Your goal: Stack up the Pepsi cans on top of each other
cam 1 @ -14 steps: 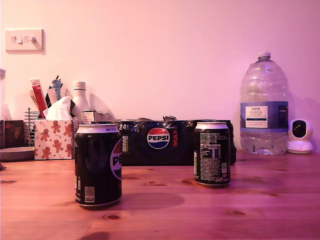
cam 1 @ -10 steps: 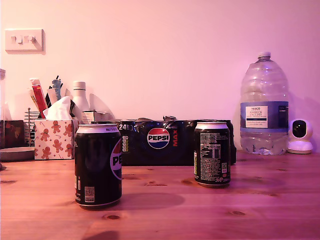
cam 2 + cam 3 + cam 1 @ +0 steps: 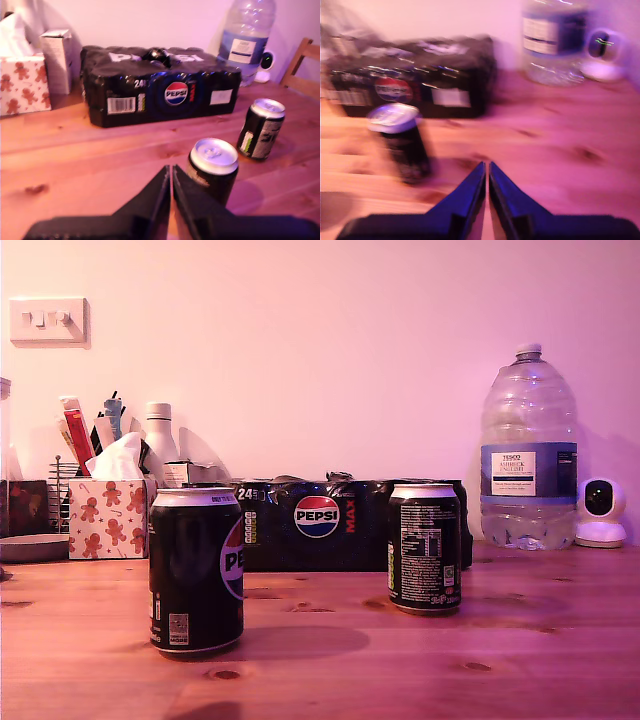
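Two black Pepsi cans stand upright and apart on the wooden table. In the exterior view the logo can (image 3: 196,572) is nearer, toward the left, and the nutrition-text can (image 3: 424,548) is farther, toward the right. Neither gripper shows in that view. My first gripper (image 3: 171,171) is shut and empty above the table, just short of the nearer can (image 3: 214,167); the text can (image 3: 261,129) stands beyond. My second gripper (image 3: 486,166) is shut and empty. Its view is blurred, with one can (image 3: 400,141) off to the side of its fingers.
The black wrapped Pepsi Max 24-pack (image 3: 340,525) lies behind the cans against the wall. A large water bottle (image 3: 528,450) and a small white camera (image 3: 600,512) stand at the exterior view's right, a gingerbread tissue box (image 3: 108,516) at its left. A wooden chair back (image 3: 302,65) shows.
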Robot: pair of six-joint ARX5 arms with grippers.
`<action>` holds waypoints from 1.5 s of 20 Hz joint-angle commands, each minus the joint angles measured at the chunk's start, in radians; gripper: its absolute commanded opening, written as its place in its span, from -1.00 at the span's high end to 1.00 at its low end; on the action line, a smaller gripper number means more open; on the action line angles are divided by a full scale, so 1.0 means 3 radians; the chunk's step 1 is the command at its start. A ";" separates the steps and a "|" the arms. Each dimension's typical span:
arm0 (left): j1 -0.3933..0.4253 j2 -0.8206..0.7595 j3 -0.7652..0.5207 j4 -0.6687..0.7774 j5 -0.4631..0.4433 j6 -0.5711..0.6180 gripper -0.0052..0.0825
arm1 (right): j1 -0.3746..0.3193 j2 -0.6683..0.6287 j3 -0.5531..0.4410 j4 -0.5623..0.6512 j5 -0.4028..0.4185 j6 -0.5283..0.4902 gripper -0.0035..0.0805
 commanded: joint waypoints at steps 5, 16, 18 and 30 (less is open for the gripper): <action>0.0006 -0.0014 -0.0309 0.0331 0.0061 -0.0025 0.92 | 0.0052 -0.0006 -0.0051 0.0245 -0.0415 0.0161 0.95; -0.0025 -0.0135 -0.0539 0.0525 0.0506 0.0008 0.92 | 0.0561 0.0771 -0.0159 0.1097 -0.0698 0.0247 -0.10; -0.0025 -0.0134 -0.0538 0.0525 0.0557 0.0006 0.92 | 0.0698 0.1027 -0.0158 0.1237 -0.0502 0.0431 -0.71; -0.0031 -0.0134 -0.0538 -0.0034 0.0656 -0.0004 0.69 | 0.1005 0.2813 -0.0158 0.2823 -0.0145 0.0117 -0.76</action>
